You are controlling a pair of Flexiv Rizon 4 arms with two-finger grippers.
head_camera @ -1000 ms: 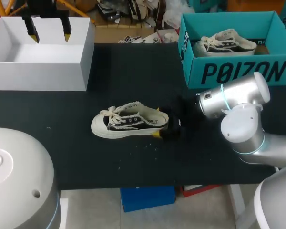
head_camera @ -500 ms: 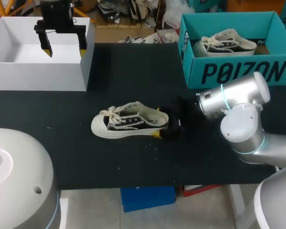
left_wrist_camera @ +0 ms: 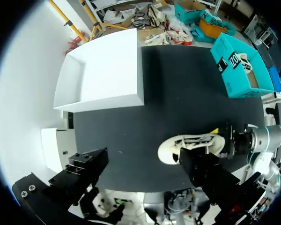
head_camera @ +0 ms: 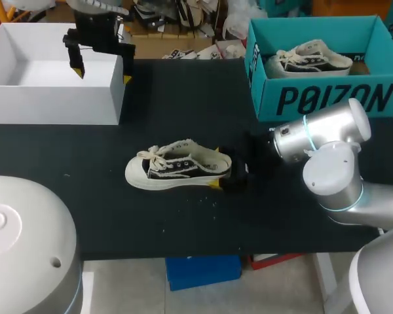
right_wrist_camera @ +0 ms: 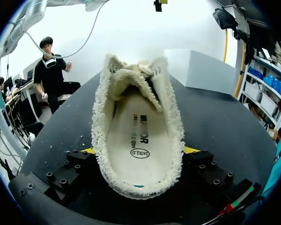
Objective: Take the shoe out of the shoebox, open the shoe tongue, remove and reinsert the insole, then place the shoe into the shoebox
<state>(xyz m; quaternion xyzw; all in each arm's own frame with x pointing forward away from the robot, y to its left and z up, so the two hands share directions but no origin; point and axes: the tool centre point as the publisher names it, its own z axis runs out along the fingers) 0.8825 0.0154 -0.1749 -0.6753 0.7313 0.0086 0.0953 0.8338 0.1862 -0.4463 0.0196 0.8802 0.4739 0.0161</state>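
The right jaws grip the shoe (head_camera: 180, 171) by its heel, mid-frame. The left jaws hang released, upper left; opening the tongue (right_wrist_camera: 131, 83) looks next.

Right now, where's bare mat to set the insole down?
Bare: the table between white box and teal shoebox; the strip from the shoe to the near edge; left of its toe. Crowded: the heel, gripped by the right hand, with that arm filling the right side. Left hand hangs over the white box's corner.
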